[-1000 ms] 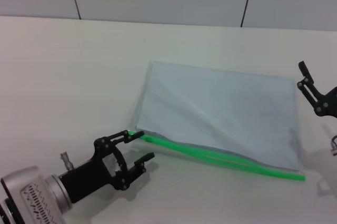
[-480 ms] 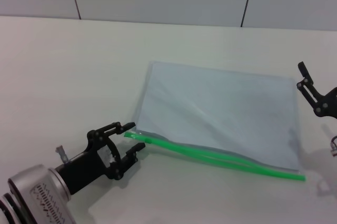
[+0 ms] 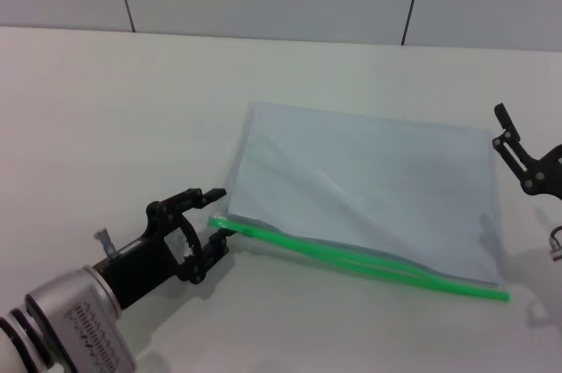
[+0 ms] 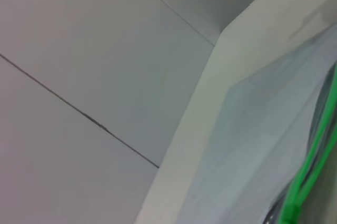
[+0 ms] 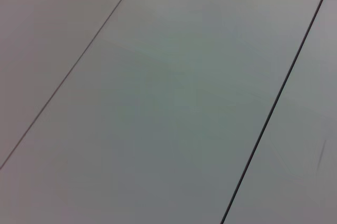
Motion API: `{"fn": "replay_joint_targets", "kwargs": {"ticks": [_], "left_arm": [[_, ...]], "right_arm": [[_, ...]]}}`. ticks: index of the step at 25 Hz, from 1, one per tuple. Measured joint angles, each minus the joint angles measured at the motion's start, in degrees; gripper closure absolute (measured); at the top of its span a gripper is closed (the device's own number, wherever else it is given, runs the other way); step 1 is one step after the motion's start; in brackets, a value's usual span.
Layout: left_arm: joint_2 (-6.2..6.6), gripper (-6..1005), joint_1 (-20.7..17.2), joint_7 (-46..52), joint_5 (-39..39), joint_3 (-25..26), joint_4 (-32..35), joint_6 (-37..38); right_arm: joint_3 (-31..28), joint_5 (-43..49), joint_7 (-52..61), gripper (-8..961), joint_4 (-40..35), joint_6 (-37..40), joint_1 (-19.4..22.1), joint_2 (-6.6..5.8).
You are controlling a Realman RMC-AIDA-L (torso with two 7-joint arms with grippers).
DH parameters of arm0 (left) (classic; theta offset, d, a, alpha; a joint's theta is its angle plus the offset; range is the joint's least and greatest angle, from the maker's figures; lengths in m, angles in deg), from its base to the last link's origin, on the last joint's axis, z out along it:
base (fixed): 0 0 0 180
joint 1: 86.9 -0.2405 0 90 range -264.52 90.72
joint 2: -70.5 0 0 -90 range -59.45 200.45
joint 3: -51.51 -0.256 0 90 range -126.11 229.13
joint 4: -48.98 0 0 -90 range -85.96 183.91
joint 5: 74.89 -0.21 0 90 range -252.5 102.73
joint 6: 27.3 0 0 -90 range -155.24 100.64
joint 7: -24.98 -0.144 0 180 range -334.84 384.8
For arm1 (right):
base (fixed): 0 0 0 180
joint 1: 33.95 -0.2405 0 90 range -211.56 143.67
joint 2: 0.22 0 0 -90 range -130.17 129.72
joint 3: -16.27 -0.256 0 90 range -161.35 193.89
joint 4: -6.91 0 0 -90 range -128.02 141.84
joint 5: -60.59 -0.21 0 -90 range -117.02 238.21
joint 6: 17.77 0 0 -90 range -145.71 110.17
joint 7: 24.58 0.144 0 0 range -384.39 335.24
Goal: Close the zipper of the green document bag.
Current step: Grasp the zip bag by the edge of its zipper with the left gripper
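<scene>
1. In the lower left of the head view, the left tool (image 3: 213, 221) is seen with its two fingers spread apart, one finger above and one below the left end of the zipper (image 3: 351, 256); nothing is clamped, and contact with the strip cannot be told.
2. The zipper is shown as a bright green strip running from just beside the left tool toward the lower right of the frame; along its middle the two green tracks are seen parted. The slider cannot be made out.
3. The green document bag (image 3: 369, 189) is laid flat on the white table (image 3: 114, 110), centre right of the frame, with its green edge nearest the camera. Its contents cannot be told.
4. At the right edge, the right tool (image 3: 518, 154) is held just beside the bag's far right corner, only partly in view; how far it is open cannot be told.
5. In the left wrist view, the bag (image 4: 253, 145) and the green strip (image 4: 308, 171) are seen.
</scene>
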Motion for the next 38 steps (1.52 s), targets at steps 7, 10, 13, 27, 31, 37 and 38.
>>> {"fn": "replay_joint_targets", "kwargs": {"ticks": [7, 10, 13, 27, 31, 37, 38], "left_arm": [[0.00, 533, 1.75, -4.13, 0.02, 0.89, 0.06, -2.52], [0.00, 533, 2.38, -5.86, -0.01, 0.88, 0.08, -3.33], [0.00, 534, 3.11, -6.89, -0.22, 0.76, 0.08, -4.06], [-0.04, 536, 6.53, -12.00, -0.21, 0.77, 0.08, -8.49], [-0.20, 537, 6.93, -13.80, -0.12, 0.66, 0.12, -8.61], [-0.26, 538, 7.32, -15.50, -0.63, 0.26, 0.25, -8.66], [-0.26, 539, 7.34, -16.04, -0.64, 0.24, 0.26, -8.68]], "right_arm": [[0.01, 0.00, 0.00, 201, 0.22, 0.00, -0.15, 0.00], [0.03, 0.02, 0.00, 203, 0.39, 0.00, -0.43, 0.00], [0.09, 0.09, 0.00, 206, 0.42, 0.00, -0.69, 0.01], [0.54, 0.30, 0.00, 217, 0.57, 0.00, -1.66, 0.09], [0.86, 0.33, 0.00, 220, 0.58, 0.00, -2.13, 0.09], [1.58, 0.33, 0.00, 225, 0.59, 0.00, -2.56, 0.09], [1.60, 0.33, 0.00, 225, 0.59, -0.03, -2.63, 0.09]]}}
